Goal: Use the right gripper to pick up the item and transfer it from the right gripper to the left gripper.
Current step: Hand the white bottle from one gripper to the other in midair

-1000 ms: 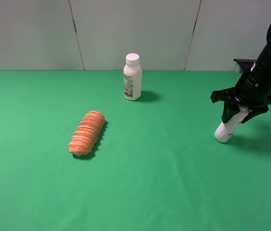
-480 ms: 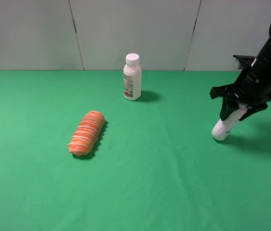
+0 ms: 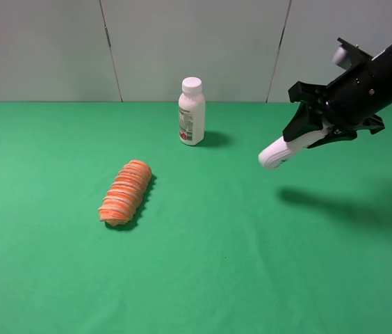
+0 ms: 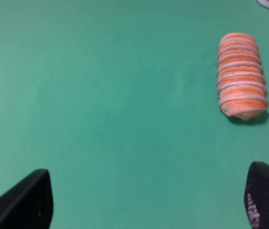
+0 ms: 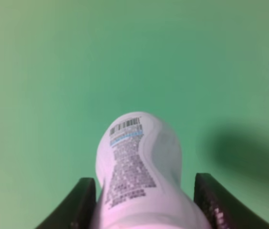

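I am working over a green cloth-covered table (image 3: pixel 217 271). A stout white bottle with a white cap (image 3: pixel 191 115) is standing upright on it toward twelve o'clock, near the far edge. An orange-and-white striped ridged roll (image 3: pixel 125 193) is lying on its side at the bottle's seven o'clock, well apart from it.

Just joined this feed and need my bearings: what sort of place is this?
Probably a robot test bench: a worktop under plain green cloth, bare grey wall panels behind, loose props (striped roll, white-capped bottle), and the right pincer holding a slim bottle aloft.
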`<state>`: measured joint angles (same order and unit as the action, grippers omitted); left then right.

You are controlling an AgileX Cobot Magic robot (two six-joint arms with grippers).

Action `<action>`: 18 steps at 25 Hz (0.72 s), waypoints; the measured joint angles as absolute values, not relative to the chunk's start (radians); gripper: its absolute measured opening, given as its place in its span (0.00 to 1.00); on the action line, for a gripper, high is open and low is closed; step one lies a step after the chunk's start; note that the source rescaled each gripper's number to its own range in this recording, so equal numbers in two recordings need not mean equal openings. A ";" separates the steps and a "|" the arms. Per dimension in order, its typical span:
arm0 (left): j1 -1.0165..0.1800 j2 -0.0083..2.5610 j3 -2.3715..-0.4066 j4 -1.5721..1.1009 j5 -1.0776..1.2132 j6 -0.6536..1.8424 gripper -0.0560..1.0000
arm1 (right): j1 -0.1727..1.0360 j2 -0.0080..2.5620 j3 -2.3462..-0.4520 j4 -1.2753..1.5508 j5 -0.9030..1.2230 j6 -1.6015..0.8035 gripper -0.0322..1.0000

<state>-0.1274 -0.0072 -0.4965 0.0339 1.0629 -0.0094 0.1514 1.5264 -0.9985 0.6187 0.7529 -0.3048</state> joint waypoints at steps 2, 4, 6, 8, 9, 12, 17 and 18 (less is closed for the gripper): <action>-0.127 -0.007 -0.496 0.034 1.063 -0.009 0.73 | 0.164 1.506 -0.947 0.735 0.721 -0.377 0.06; -0.127 -0.007 -0.496 0.034 1.063 -0.009 0.73 | 0.170 1.485 -0.901 0.849 0.703 -0.453 0.06; -0.127 -0.007 -0.496 0.034 1.063 -0.009 0.73 | 0.173 1.469 -0.854 0.944 0.698 -0.521 0.06; -0.127 -0.007 -0.496 0.034 1.063 -0.009 0.73 | 0.177 1.461 -0.803 1.053 0.691 -0.591 0.06; -0.127 -0.007 -0.496 0.034 1.063 -0.009 0.73 | 0.178 1.459 -0.782 1.100 0.684 -0.635 0.05; -0.127 -0.007 -0.496 0.034 1.063 -0.009 0.73 | 0.177 1.458 -0.736 1.254 0.678 -0.762 0.05; -0.127 -0.007 -0.496 0.034 1.063 -0.009 0.73 | 0.177 1.457 -0.717 1.426 0.685 -0.940 0.05; -0.127 -0.007 -0.496 0.034 1.063 -0.009 0.73 | 0.177 1.457 -0.717 1.442 0.685 -0.956 0.05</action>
<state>-0.1274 -0.0072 -0.4965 0.0339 1.0629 -0.0094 0.1771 1.4571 -0.7171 1.4422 0.6848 -0.9557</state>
